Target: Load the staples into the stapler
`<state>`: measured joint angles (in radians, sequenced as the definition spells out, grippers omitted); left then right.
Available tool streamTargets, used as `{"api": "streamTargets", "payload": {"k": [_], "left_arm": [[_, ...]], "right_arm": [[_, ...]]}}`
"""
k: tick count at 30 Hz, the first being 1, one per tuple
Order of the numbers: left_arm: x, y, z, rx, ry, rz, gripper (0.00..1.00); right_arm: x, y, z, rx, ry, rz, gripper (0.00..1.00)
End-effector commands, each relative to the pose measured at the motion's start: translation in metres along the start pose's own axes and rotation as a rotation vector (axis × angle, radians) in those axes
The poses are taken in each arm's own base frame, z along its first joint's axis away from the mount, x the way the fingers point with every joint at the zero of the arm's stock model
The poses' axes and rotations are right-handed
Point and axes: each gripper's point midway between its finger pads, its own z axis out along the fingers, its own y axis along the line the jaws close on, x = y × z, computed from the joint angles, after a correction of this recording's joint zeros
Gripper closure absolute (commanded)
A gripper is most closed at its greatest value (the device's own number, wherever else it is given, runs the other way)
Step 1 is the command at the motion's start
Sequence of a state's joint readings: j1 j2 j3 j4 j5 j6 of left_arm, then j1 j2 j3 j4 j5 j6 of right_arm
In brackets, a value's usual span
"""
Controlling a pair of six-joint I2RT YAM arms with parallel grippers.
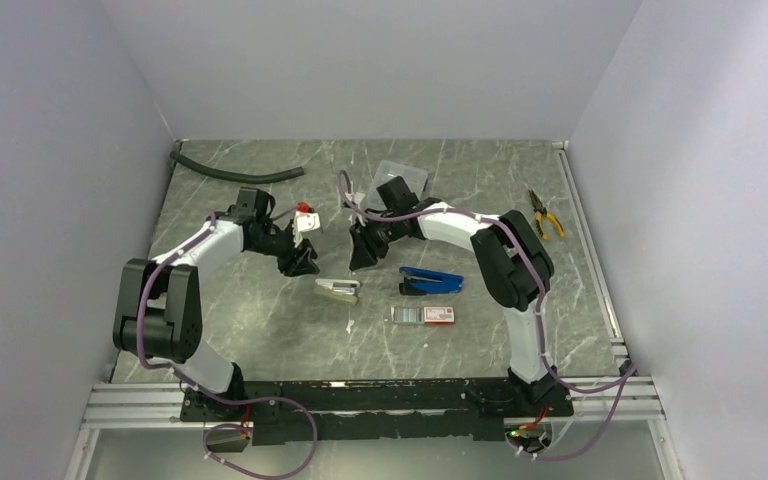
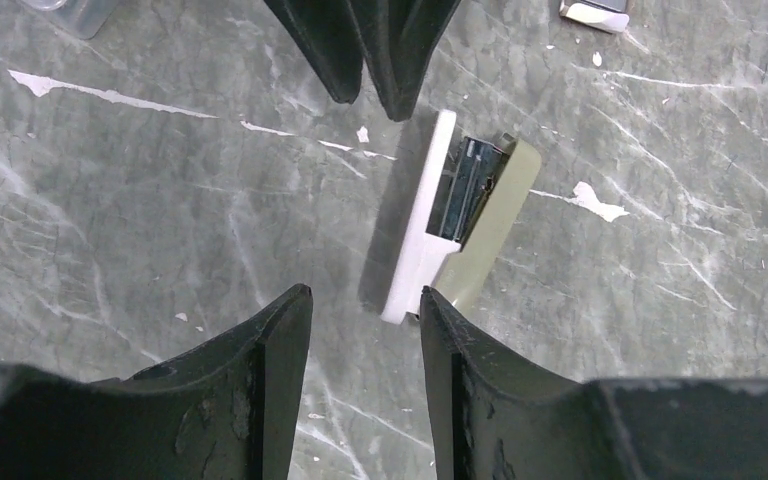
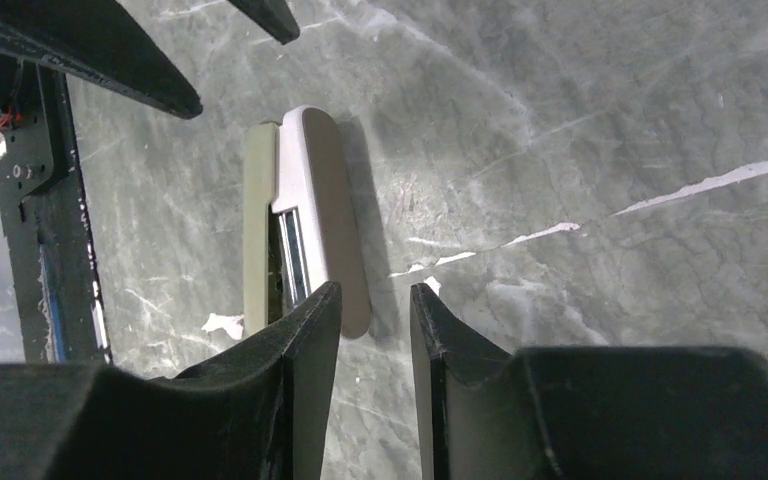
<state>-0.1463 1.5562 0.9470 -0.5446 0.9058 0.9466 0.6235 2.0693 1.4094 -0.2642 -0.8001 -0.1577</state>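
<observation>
Between walls (image 1: 50,150), stapler (image 1: 338,291) on marbled tabletop (image 1: 260,340)

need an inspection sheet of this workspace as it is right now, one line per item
surface: grey-green marbled table, a few pale flecks on it
job's things: white and beige stapler on its side, partly open, dark magazine showing; staple box with a red end lying apart from it
clutter: blue tool, clear case, pliers, black hose
claws: left claw open, empty, over one end of the stapler; right claw narrowly open, empty, at its other end
cables: purple cables run along both arms and loop past the rail
surroundings: plain pale walls on three sides; nothing else seen
</observation>
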Motion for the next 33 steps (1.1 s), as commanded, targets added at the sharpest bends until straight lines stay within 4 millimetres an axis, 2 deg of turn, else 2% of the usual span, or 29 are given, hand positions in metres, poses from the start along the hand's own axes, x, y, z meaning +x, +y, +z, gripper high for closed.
{"api": "streamTargets", "payload": {"k": [1, 5, 10, 13, 18, 20, 21, 22, 30, 33], "left_arm": [[-0.011, 0.001, 0.003, 0.022, 0.004, -0.026, 0.51], [-0.014, -0.002, 0.009, 0.05, 0.019, -0.036, 0.52], [-0.013, -0.015, 0.016, 0.08, 0.059, 0.023, 0.48], [-0.005, -0.023, 0.023, 0.095, 0.113, 0.099, 0.4], [0.012, -0.019, 0.037, 0.083, 0.199, 0.206, 0.33], [0.019, -0.017, 0.04, 0.09, 0.225, 0.224, 0.26], [0.021, -0.017, 0.041, 0.098, 0.235, 0.226, 0.09], [0.023, -0.017, 0.042, 0.105, 0.243, 0.229, 0.06], [0.039, -0.022, 0.049, 0.099, 0.288, 0.26, 0.05], [0.049, -0.02, 0.053, 0.085, 0.318, 0.271, 0.11]], "right_arm": [[-0.01, -0.001, -0.008, -0.043, -0.016, -0.011, 0.64], [-0.013, -0.009, -0.017, -0.04, -0.027, 0.002, 0.63], [-0.014, -0.006, -0.036, -0.029, -0.056, -0.055, 0.51], [-0.011, -0.003, -0.047, -0.009, -0.069, -0.098, 0.41], [-0.005, 0.001, -0.057, -0.009, -0.062, -0.104, 0.39], [-0.003, 0.003, -0.059, -0.011, -0.059, -0.095, 0.4], [-0.001, 0.003, -0.06, -0.011, -0.059, -0.092, 0.4], [-0.001, 0.003, -0.062, -0.009, -0.059, -0.091, 0.4], [0.004, 0.001, -0.065, -0.002, -0.06, -0.074, 0.42], [0.003, 0.002, -0.066, -0.005, -0.071, -0.079, 0.42]]}}
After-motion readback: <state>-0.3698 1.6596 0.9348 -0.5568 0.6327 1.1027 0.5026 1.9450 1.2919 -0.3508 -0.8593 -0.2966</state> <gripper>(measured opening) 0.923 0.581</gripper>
